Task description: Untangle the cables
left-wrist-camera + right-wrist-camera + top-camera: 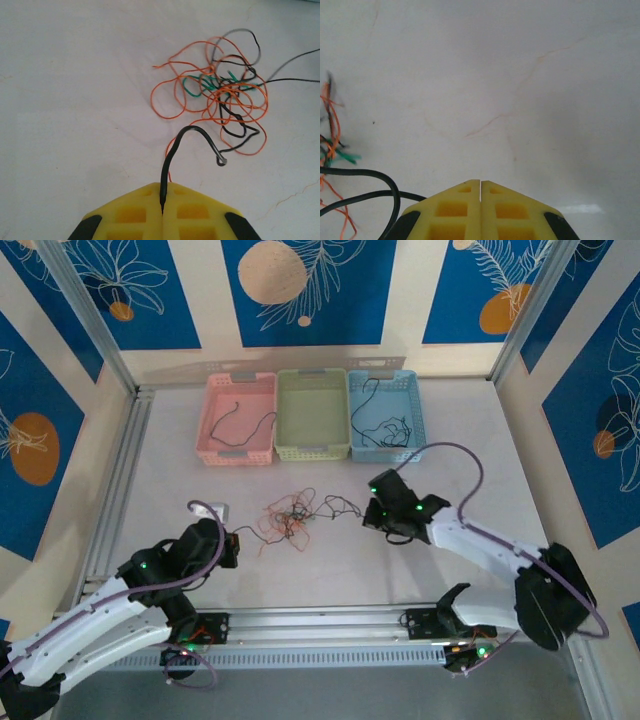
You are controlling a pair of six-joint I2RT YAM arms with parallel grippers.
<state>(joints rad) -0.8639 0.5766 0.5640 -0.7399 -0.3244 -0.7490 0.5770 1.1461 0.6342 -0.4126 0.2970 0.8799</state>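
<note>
Left gripper: My left gripper [162, 187] is pressed together, clamped on a black cable [176, 145] that sits in the seam between the yellow pads [130, 215].
Right gripper: My right gripper [480, 183] has its jaws brought together with only a hairline seam, and a black cable is caught between the tips. A black strand [375, 174] loops just beside its left pad.
Held cable, shape: Thin, round and glossy. It runs straight away from the pads, then hooks over to the right like a crook, and runs on down into the tangle.
Tangle, place: The tangle of cables [295, 515] lies mid-table between my two grippers, in front of the baskets.
Tangle, look: It is a pile of hair-thin springy loops [225, 95], mostly orange with black ones woven through, and a kinked teal-green wire sits near its middle.
Tangle, axis: From above it spreads left to right, with a black strand trailing toward my right gripper [374, 520].
Pads: Moulded yellow plastic with square pockets and black outer edges.
Table surface: White and smooth, with faint hairline marks.
Baskets: The pink basket [205, 425], green basket [312, 452] and blue basket [418, 425] are slotted plastic. They stand touching in a row at the far edge. The pink and blue ones hold black wires.
</note>
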